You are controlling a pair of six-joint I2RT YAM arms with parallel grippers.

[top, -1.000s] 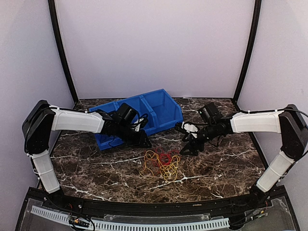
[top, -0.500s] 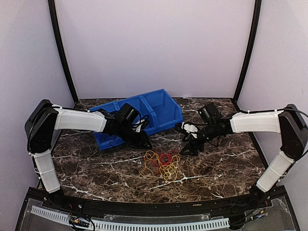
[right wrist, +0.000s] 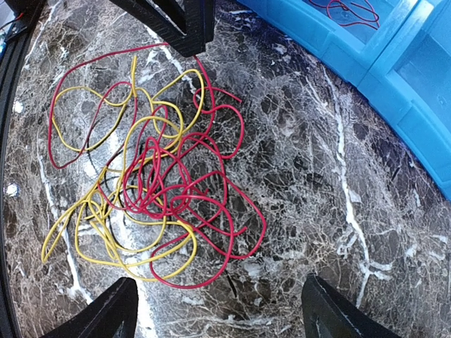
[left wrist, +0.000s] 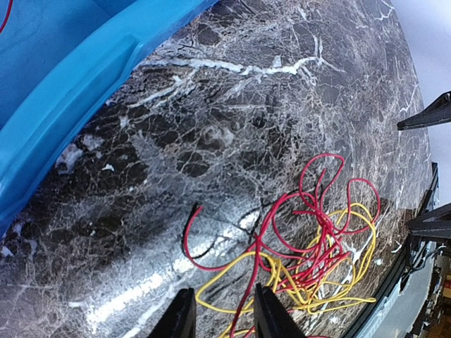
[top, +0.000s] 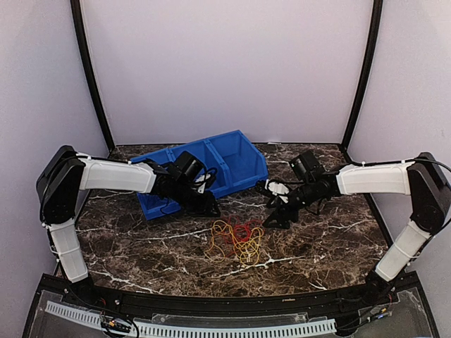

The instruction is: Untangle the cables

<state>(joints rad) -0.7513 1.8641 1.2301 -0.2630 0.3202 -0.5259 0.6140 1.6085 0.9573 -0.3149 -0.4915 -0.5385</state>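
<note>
- I see the cables (top: 238, 239) lying in one loose tangle on the marble table (top: 127, 246). They sit near its middle, in front of the blue bin (top: 218, 163) and not touching it.
- The tangle is red and yellow loops crossing over one another. My right wrist camera also picks out only red and yellow strands.
- My left gripper (top: 209, 208) sits low at the far left edge of the tangle, just in front of the bin's wall.
- In its own camera, its fingers (left wrist: 182, 318) stand a narrow gap apart. A red loop and a yellow one run between them, and nothing is pinched.
- My right gripper (top: 273, 220) is on the tangle's right side with its fingers (right wrist: 106, 313) spread wide. Only bare table lies between them, and the nearest red loop sits just ahead of the tips.
- A separate red wire (right wrist: 349, 10) lies inside the bin, well apart from the tangle.
</note>
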